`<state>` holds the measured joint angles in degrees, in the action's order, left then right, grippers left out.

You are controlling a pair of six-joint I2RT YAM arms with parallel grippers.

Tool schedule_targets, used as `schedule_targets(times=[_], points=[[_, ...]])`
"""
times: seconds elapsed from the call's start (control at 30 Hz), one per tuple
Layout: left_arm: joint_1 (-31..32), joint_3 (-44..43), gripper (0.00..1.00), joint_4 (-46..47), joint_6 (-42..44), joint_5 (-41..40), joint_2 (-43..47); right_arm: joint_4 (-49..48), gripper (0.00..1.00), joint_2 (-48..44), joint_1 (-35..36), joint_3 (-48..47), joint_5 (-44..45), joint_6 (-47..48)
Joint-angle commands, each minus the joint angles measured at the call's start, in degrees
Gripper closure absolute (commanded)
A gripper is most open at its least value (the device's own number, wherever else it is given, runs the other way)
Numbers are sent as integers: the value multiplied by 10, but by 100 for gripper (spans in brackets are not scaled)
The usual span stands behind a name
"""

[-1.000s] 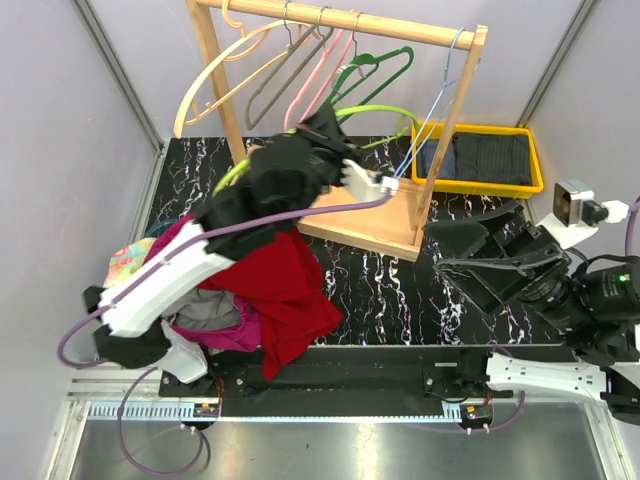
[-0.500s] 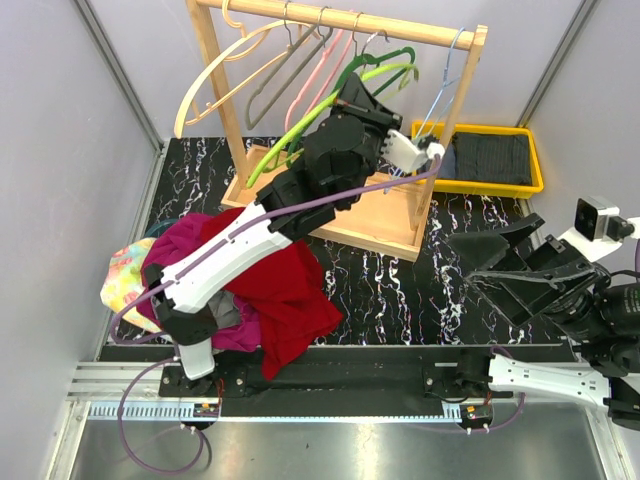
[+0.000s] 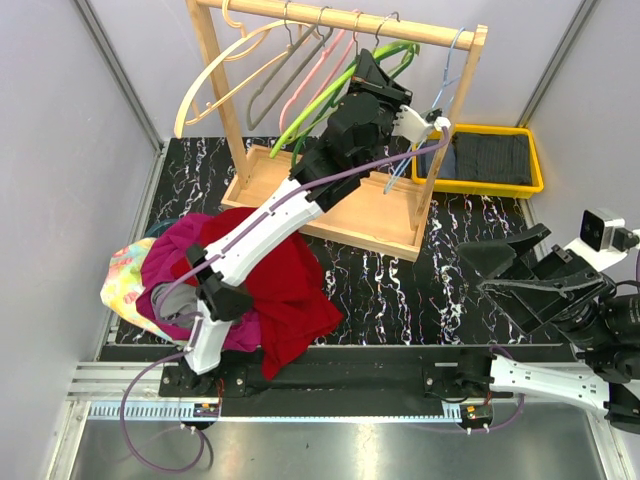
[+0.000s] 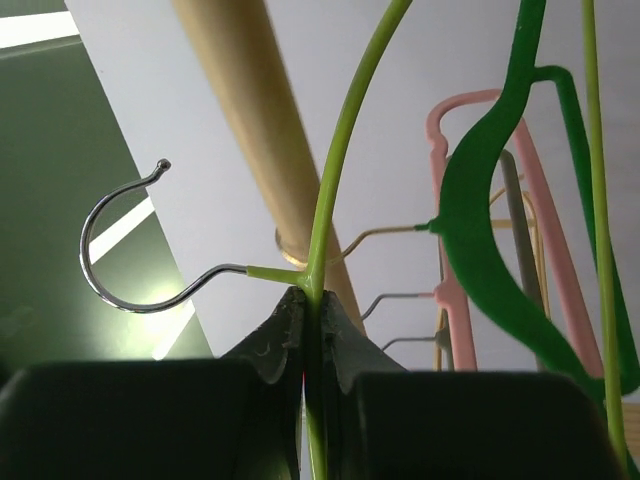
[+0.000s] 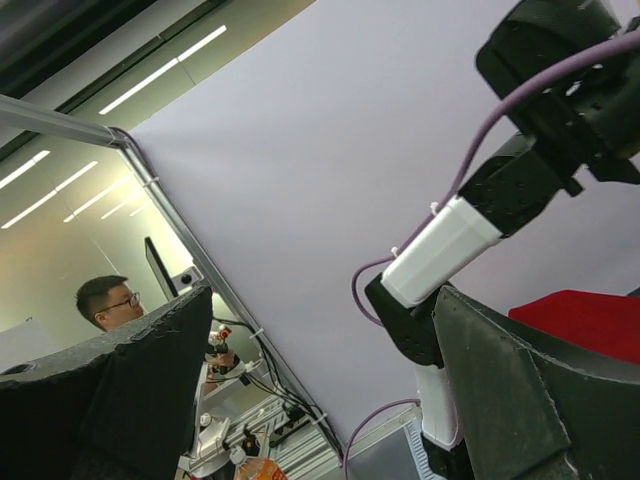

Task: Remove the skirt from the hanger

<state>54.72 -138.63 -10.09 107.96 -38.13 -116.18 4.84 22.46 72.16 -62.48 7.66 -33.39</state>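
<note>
My left hand (image 4: pixel 311 316) pinches tight on the thin, smooth lime-green hanger (image 4: pixel 334 170) just below its chrome wire hook (image 4: pixel 215 272). The soft red skirt (image 3: pixel 292 292) lies crumpled at the black marbled tabletop's (image 3: pixel 400 290) near-left edge.

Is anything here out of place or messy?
The lime-green hanger hangs from nothing: the left gripper pinches its wire, and its metal hook sits beside the wooden rail, not over it. Clothes lie heaped at the table's left, red garment on top.
</note>
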Motion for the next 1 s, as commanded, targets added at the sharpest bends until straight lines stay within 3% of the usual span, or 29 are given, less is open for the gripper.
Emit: schedule_targets(times=[0.0, 0.43, 0.63, 0.67, 0.77, 0.87, 0.9, 0.97], points=[[-23, -69, 100, 88, 37, 54, -47, -4, 0, -15, -1, 14, 13, -10], [-58, -81, 100, 133, 76, 106, -99, -10, 0, -45, -2, 51, 24, -26], [-52, 18, 100, 175, 70, 85, -49, -8, 0, -46, -2, 48, 27, -24], [-49, 40, 91, 183, 70, 81, -37, -8, 0, -45, -1, 48, 27, -23], [-40, 80, 46, 207, 73, 58, -11, -7, 0, -38, -2, 43, 31, -20], [-30, 119, 29, 220, 69, 42, 22, -6, 0, -30, -1, 34, 30, -16], [-27, 130, 16, 226, 69, 39, 31, -5, 0, -29, -1, 32, 28, -15], [-18, 170, 5, 249, 69, 35, 61, -5, 0, -22, -2, 27, 27, -14]])
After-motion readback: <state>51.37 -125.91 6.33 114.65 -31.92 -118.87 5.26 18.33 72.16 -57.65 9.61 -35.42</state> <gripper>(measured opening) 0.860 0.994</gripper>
